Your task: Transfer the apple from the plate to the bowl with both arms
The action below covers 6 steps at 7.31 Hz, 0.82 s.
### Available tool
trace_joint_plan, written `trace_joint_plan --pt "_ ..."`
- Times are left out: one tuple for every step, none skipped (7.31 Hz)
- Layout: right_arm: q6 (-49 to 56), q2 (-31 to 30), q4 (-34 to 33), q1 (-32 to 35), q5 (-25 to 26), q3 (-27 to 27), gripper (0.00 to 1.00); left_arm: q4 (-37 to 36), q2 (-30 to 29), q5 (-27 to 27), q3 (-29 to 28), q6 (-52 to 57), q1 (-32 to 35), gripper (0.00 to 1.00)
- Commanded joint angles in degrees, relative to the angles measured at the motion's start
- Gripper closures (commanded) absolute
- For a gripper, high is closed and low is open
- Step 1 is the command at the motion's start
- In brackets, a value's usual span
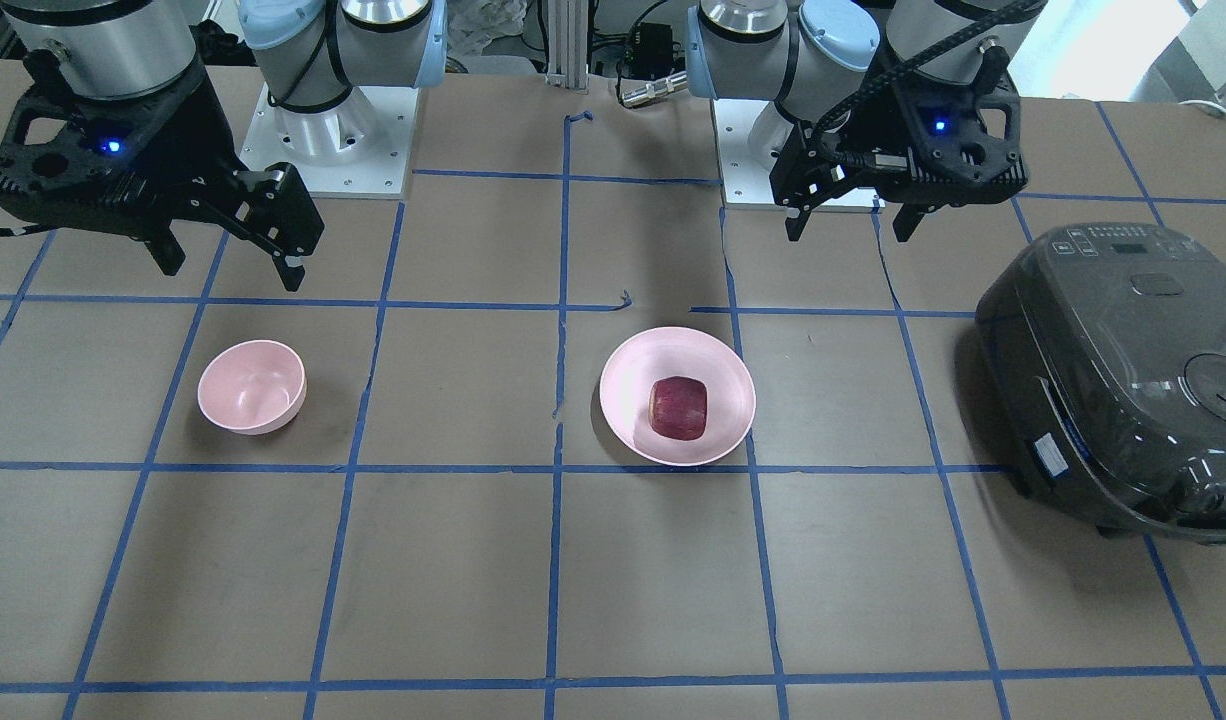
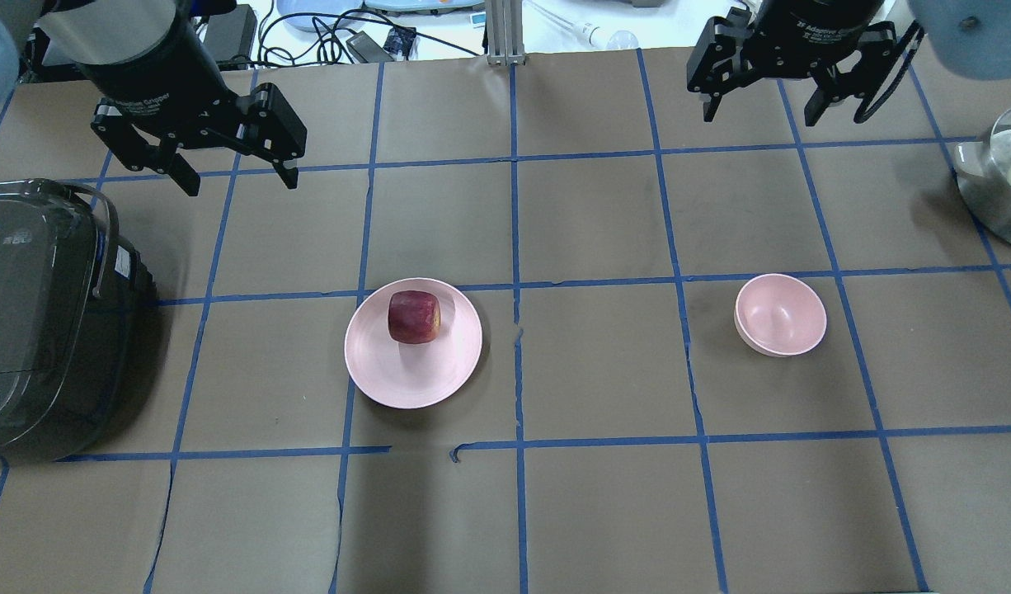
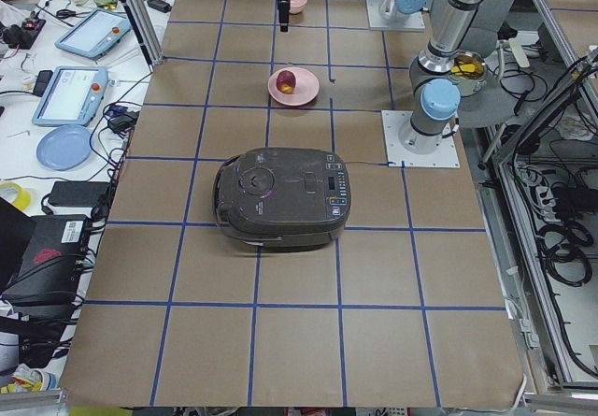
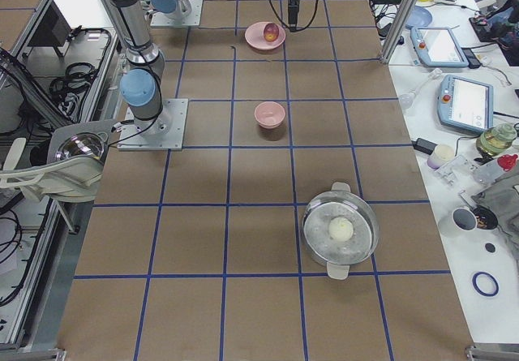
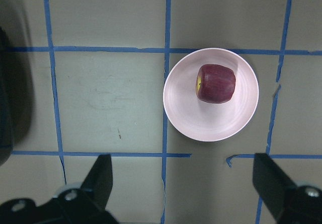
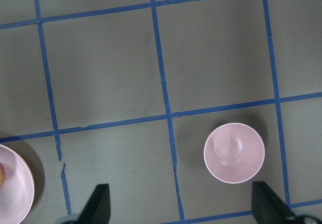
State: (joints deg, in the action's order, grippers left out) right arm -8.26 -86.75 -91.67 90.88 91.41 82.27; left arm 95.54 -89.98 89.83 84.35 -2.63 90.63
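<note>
The dark red apple (image 1: 678,407) sits on the wide pink plate (image 1: 628,385) near the table's middle. It also shows in the overhead view (image 2: 414,317) and the left wrist view (image 5: 216,83). The small pink bowl (image 1: 251,386) stands empty on the robot's right side (image 2: 780,314) and shows in the right wrist view (image 6: 234,153). My left gripper (image 2: 240,181) is open and empty, raised above the table beyond the plate and to its left. My right gripper (image 2: 759,115) is open and empty, raised high beyond the bowl.
A dark grey rice cooker (image 2: 35,313) stands at the table's left end, close to the left gripper. A steel pot (image 2: 1004,181) with a pale round item inside stands at the right end. Blue tape lines grid the brown table.
</note>
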Motion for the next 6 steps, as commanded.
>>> trace_joint_plan --pt "0.0 0.0 0.0 0.0 0.0 0.0 0.0 0.0 0.0 0.0 -0.1 0.0 0.1 0.0" --pt "0.0 0.0 0.0 0.0 0.0 -0.1 0.0 -0.3 -0.2 -0.4 -0.1 0.0 0.0 0.0" --pt "0.0 0.0 0.0 0.0 0.0 0.0 0.0 -0.4 -0.2 -0.7 -0.1 0.1 0.0 0.0" --pt "0.0 0.0 0.0 0.0 0.0 -0.1 0.0 -1.5 -0.6 -0.7 -0.2 0.1 0.0 0.0" --pt "0.0 0.0 0.0 0.0 0.0 0.0 0.0 -2.4 -1.1 -0.7 -0.1 0.1 0.1 0.0" --pt "0.0 0.0 0.0 0.0 0.0 0.0 0.0 -2.4 -1.8 -0.9 -0.1 -0.8 0.3 0.0"
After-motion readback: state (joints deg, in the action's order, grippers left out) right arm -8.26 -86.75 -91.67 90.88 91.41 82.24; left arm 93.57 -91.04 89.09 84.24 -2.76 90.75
